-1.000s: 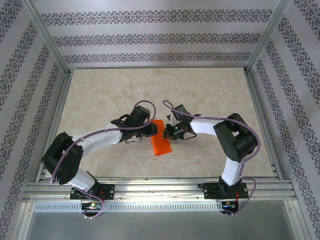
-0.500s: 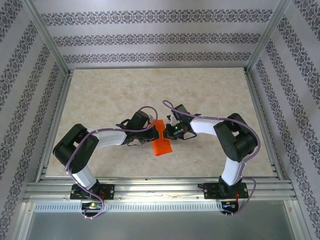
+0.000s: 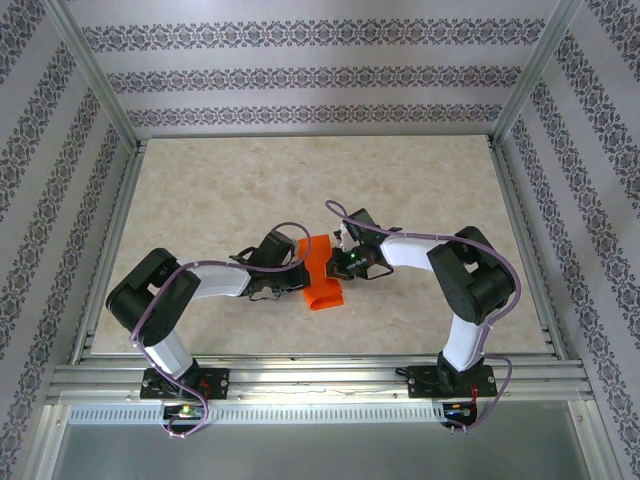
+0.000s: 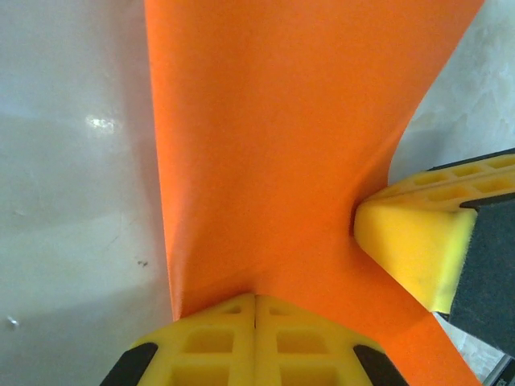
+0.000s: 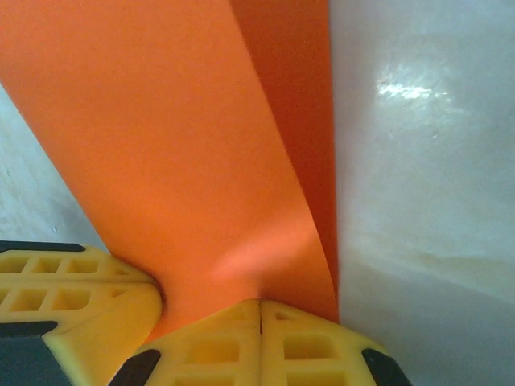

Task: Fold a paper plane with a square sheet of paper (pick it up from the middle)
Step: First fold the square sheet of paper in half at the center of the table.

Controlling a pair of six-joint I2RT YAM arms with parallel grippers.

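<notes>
**A:** Near the middle of the table (image 3: pixel 200 190) lies the square sheet of paper (image 3: pixel 322 278), bright orange and a narrow strip in outline. Is either hand on it?

**B:** Both. The left hand (image 4: pixel 255 299) has its yellow fingers pressed together, with the paper's edge pinched between them. The right hand (image 5: pixel 259 305) is closed the same way on the opposite long edge.

**A:** How near are the two grips?

**B:** They face each other across the strip. From the left wrist, one right finger (image 4: pixel 402 241) touches the paper just beside the left hand's grip.

**A:** Which way does the paper run?

**B:** Its long axis goes from the near side of the table toward the far side, with the far end leaning slightly left. Whether it is lifted off the table, I cannot tell.
</notes>
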